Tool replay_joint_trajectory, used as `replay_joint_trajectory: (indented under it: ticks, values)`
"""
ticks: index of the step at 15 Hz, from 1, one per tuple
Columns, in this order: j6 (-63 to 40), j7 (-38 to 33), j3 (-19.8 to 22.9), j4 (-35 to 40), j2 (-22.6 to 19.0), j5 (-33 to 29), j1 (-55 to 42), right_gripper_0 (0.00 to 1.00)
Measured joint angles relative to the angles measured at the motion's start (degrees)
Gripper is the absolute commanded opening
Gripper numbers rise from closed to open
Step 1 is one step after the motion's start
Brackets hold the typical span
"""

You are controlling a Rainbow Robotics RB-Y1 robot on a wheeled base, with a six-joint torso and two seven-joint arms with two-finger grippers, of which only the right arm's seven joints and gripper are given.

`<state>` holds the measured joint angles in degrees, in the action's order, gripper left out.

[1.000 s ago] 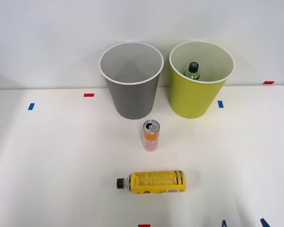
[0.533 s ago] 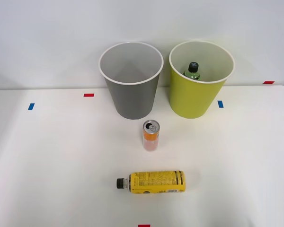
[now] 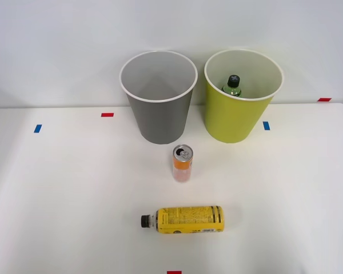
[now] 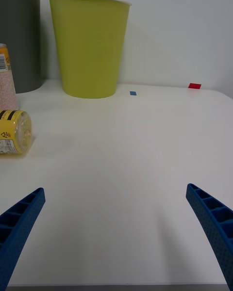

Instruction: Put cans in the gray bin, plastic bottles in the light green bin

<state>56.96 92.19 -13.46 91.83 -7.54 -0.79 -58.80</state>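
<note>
1. Front view first: the gray bin [image 3: 158, 97] stands upper centre of the frame and the light green bin [image 3: 243, 94] just to its right, both upright at the back of the white table [image 3: 63, 200], mouths up so things can be dropped in from above.
2. One job looks done: the green-label bottle [image 3: 232, 85] sits inside the light green bin, its black cap visible just over the bin's near rim.
3. The can [image 3: 182, 163] stands upright in the middle of the frame, just in front of the gray bin and apart from it, pull tab on top. My read is that an upright can offers its sides for a grasp.
4. The yellow bottle [image 3: 186, 219] lies on its side in the lower centre, cap pointing to the frame's left, well in front of the can. Lying flat, it could roll if nudged.
5. Over to the wrist view: the right gripper [image 4: 116, 242] is released, its blue fingers [image 4: 19, 223] spread wide at the two lower corners with nothing but bare table between them.
6. Relative to those fingers, the yellow bottle's base shows at the left edge of the wrist frame, off to the side of the gap and farther ahead; the can is behind it at the same edge.
7. The judgement: neither remaining item is lined up, so the hand needs to swing toward them before closing.
</note>
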Motion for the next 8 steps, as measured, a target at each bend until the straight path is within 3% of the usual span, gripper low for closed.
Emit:
replay_joint_trajectory:
  ticks: [8]
  values:
    - [0.0, 0.0, 0.0, 0.0, -0.01, 0.0, 0.0, 1.0]
